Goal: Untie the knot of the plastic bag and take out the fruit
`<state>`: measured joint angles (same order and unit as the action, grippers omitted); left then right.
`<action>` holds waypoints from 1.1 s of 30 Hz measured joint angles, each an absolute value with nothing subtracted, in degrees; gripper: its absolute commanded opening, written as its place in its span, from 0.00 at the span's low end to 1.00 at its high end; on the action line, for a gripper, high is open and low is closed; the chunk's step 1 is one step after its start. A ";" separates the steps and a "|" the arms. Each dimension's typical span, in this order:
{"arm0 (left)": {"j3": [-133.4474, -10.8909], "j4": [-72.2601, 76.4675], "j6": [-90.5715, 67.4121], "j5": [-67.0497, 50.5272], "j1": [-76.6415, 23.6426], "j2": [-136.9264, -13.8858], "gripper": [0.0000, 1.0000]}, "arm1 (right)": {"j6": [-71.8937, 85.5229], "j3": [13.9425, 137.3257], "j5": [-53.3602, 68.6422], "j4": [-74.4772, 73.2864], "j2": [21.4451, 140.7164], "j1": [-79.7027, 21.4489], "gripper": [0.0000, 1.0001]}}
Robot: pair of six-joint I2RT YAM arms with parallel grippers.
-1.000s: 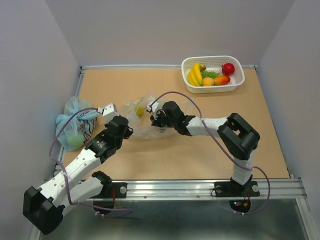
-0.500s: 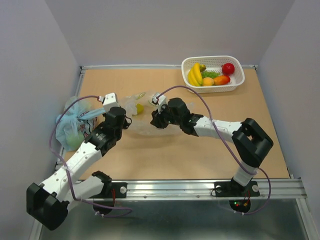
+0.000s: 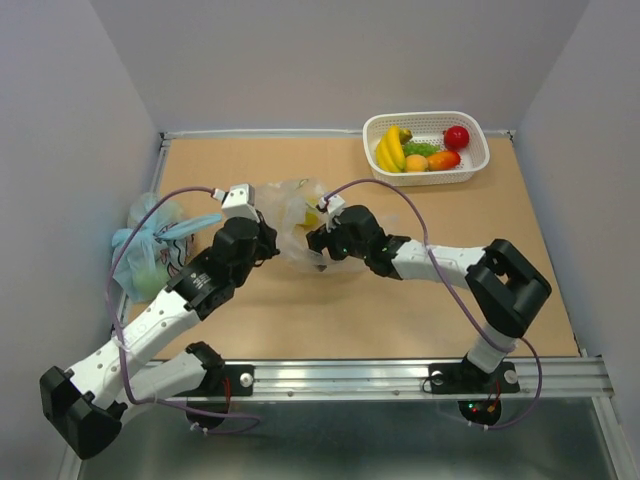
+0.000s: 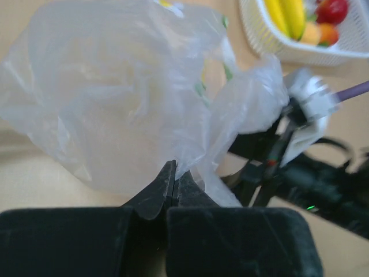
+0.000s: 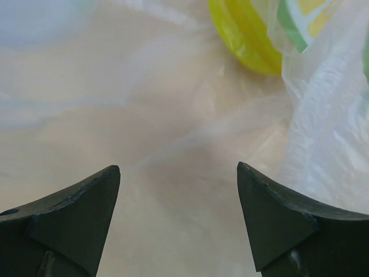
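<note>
Tan desk (image 3: 400, 300), nearer its left edge: our left fingers (image 4: 153, 199) clench the plastic bag (image 4: 115, 98), holding it up, we judge, so our right fingers (image 5: 75, 213), spread wide, can reach the yellow-green fruit (image 5: 242, 34) inside.
</note>
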<state>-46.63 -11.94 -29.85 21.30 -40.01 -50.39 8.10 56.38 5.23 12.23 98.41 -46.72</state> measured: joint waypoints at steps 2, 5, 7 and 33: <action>-44.01 -13.89 -31.64 20.73 -40.01 -50.26 0.00 | 7.68 55.86 4.91 12.03 96.77 -46.72 0.88; -41.21 -17.61 -34.68 20.29 -40.01 -50.17 0.00 | 6.72 55.81 4.69 12.01 95.15 -46.72 0.88; -40.45 -19.05 -36.14 20.51 -40.01 -49.87 0.00 | 6.24 55.83 4.71 11.99 94.94 -46.72 0.88; -33.32 -19.11 -40.32 17.96 -40.01 -50.39 0.00 | -9.74 66.74 -5.06 9.37 108.55 -46.87 0.92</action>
